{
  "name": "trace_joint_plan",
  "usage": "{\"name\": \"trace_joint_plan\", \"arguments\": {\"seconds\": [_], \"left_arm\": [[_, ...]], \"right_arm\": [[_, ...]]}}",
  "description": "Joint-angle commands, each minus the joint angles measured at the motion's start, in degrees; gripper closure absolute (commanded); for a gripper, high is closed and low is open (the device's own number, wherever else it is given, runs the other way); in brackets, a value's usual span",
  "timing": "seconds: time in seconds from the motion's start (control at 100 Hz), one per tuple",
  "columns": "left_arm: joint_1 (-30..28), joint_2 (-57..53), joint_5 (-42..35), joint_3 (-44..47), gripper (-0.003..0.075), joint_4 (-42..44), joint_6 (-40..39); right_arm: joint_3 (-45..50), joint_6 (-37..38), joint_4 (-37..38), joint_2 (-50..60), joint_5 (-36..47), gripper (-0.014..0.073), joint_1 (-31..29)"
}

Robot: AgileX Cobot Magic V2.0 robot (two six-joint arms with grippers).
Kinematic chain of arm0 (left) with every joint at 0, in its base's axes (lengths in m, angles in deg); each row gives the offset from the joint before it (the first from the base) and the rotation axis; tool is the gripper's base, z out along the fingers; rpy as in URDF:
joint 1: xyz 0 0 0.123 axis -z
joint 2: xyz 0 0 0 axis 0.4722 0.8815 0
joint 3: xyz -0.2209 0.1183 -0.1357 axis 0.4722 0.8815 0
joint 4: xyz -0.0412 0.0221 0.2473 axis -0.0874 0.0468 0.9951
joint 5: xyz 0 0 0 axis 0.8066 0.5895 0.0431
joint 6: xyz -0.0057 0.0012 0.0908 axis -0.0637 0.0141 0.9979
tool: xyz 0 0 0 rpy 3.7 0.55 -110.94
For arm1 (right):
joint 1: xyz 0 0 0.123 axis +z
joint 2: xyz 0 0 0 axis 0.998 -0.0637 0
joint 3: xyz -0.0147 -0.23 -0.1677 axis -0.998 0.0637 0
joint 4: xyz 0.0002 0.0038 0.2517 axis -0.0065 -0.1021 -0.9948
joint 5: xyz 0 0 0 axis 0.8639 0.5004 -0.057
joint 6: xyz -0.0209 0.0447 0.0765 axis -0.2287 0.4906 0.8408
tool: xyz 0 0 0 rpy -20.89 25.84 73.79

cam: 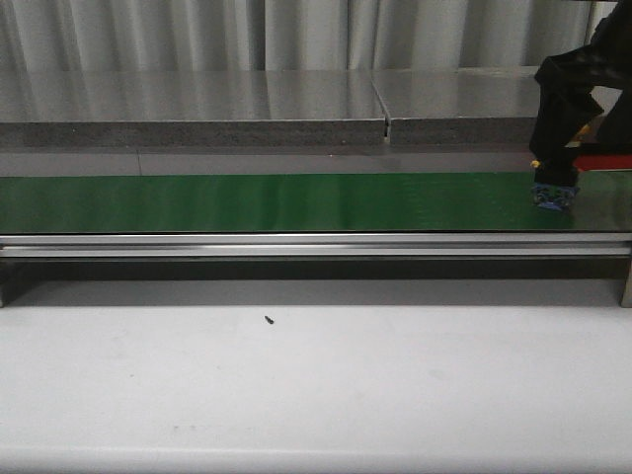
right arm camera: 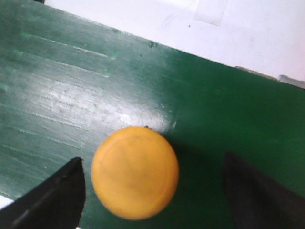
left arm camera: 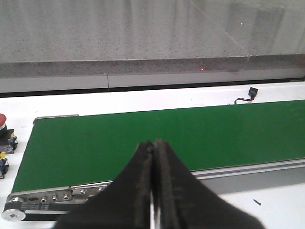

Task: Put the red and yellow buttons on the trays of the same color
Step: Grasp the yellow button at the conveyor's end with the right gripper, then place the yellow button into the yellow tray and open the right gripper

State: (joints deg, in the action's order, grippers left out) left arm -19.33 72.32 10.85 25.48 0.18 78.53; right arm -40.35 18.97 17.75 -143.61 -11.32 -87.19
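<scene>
A yellow button (right arm camera: pixel 135 171) sits on the green belt (right arm camera: pixel 214 119), seen from straight above in the right wrist view. My right gripper (right arm camera: pixel 152 191) is open, one finger on each side of the cap and neither touching it. In the front view that gripper (cam: pixel 555 180) hangs at the belt's far right over the button's blue base (cam: pixel 553 196). A red strip (cam: pixel 604 163), apparently the red tray's edge, shows just behind it. My left gripper (left arm camera: pixel 153 143) is shut on nothing above the belt's (left arm camera: pixel 157 136) other end. A red button (left arm camera: pixel 2 119) peeks in beside that end. The yellow tray is not visible.
A grey stone ledge (cam: pixel 197 109) runs behind the conveyor, whose metal rail (cam: pixel 296 244) fronts the white table (cam: pixel 316 385). A tiny dark screw (cam: pixel 269 319) lies on the table. A small black connector with wires (left arm camera: pixel 249 94) lies behind the belt. Blue button bases (left arm camera: pixel 9 140) stand by the red button.
</scene>
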Motion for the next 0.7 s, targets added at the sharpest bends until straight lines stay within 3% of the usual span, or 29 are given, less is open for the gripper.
{"name": "trace_joint_plan", "arguments": {"seconds": [0.0, 0.1, 0.25, 0.32, 0.53, 0.69], "left_arm": [[0.37, -0.14, -4.24, -1.53, 0.0739, -0.93, -0.15], [0.37, -0.14, -4.24, -1.53, 0.0739, -0.93, -0.15], [0.37, -0.14, -4.24, -1.53, 0.0739, -0.93, -0.15], [0.37, -0.14, -4.24, -1.53, 0.0739, -0.93, -0.15], [0.37, -0.14, -4.24, -1.53, 0.0739, -0.93, -0.15], [0.37, -0.14, -4.24, -1.53, 0.0739, -0.93, -0.15]], "right_arm": [[-2.97, -0.69, -0.95, 1.15, 2.17, 0.0012, -0.08], [-3.39, -0.69, -0.95, -0.05, 1.7, 0.0061, -0.08], [-3.53, 0.83, -0.84, -0.1, -0.39, 0.0386, -0.51], [-4.17, 1.23, -0.84, -0.1, -2.03, 0.0475, -0.99], [-7.33, 3.29, -0.62, 3.47, -8.49, 0.0483, -4.91], [-7.33, 6.12, 1.62, 8.42, -9.87, 0.0483, -11.6]]}}
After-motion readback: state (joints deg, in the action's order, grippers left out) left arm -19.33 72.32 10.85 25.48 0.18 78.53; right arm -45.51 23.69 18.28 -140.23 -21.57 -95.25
